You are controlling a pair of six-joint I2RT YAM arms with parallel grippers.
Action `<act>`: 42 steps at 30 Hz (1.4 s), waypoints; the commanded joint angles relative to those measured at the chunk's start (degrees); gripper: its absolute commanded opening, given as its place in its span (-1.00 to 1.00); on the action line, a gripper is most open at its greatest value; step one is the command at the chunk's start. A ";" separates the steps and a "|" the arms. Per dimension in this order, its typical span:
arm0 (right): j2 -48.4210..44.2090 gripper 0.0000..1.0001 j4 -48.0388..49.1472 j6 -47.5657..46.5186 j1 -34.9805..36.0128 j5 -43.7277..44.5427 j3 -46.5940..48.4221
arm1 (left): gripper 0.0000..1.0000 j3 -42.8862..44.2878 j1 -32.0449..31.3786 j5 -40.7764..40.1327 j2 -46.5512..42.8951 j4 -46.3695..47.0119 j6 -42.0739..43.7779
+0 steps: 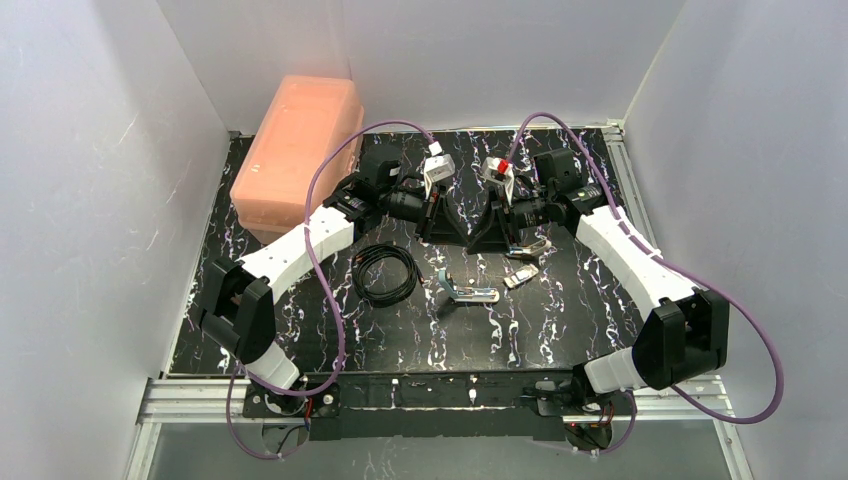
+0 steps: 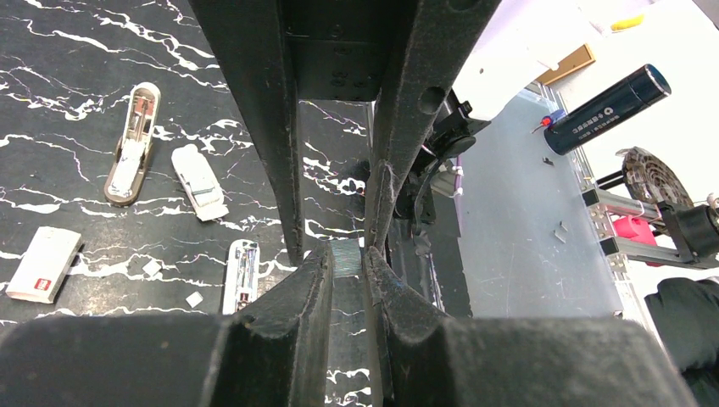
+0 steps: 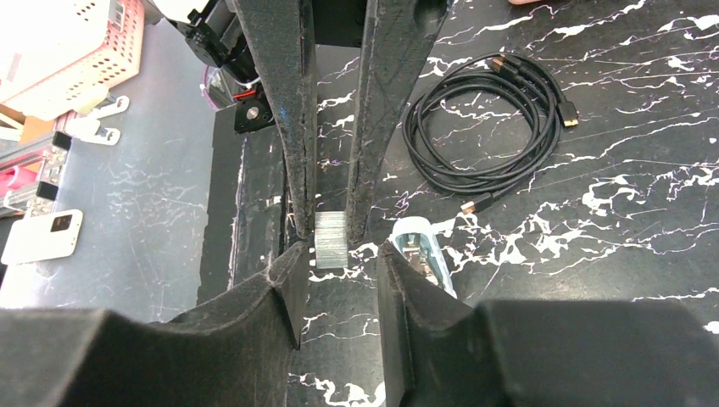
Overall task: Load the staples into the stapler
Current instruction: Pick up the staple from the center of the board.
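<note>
**ENTRY: STAPLE STRIP, HELD IN MID-AIR BETWEEN MY TWO GRIPPERS**

**Holder.** My left gripper [image 2: 346,264]. Its jaws are clamped on the staples [image 2: 346,254], a short, ribbed, silvery strip pinched right at my fingertips.

**Receiver.** My right gripper [image 3: 339,264]. Its jaws stand apart, one on each side of the strip's free end, with a sliver of gap on either side (I can make out no contact). The two grippers meet tip to tip above the table [image 1: 560,330].

**Destination.** The stapler [image 1: 468,291]. It is light blue and lies open on the table, below both grippers and on their near side. Its top arm is tilted up and the metal channel is exposed.

**Also present.** A coiled black cable [image 1: 385,273] lies on the table near my left gripper. A pink box [image 1: 298,150] sits well out beyond my left gripper.

**Handling note (my judgement).** This looks like a hand-over of the strip before loading.
- My right jaws should meet the strip squarely on its flat sides.
- They should press lightly, since such a strip may snap or twist.
- They should cover enough of it that it cannot pivot.
- My left jaws should let go only once the right grip is firm.
- A good length should stay free beyond my right fingertips to slide into the channel.
</note>
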 commanded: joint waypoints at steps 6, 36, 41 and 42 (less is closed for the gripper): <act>-0.10 -0.21 0.77 0.24 -0.20 -2.86 3.10 | -1.00 -0.88 -0.20 1.76 -2.64 0.97 0.09; -1.50 -0.25 3.16 1.61 -1.03 -3.21 -0.16 | -1.00 -1.63 -0.20 0.88 -3.37 2.49 -0.81; -1.36 -0.26 3.32 1.79 -1.03 -3.56 -0.54 | -1.00 -1.60 -0.20 0.88 -3.17 2.50 -0.94; -1.34 -0.26 3.32 1.83 -0.99 -3.61 -0.60 | -1.00 -1.55 -0.20 0.88 -3.17 2.50 -1.05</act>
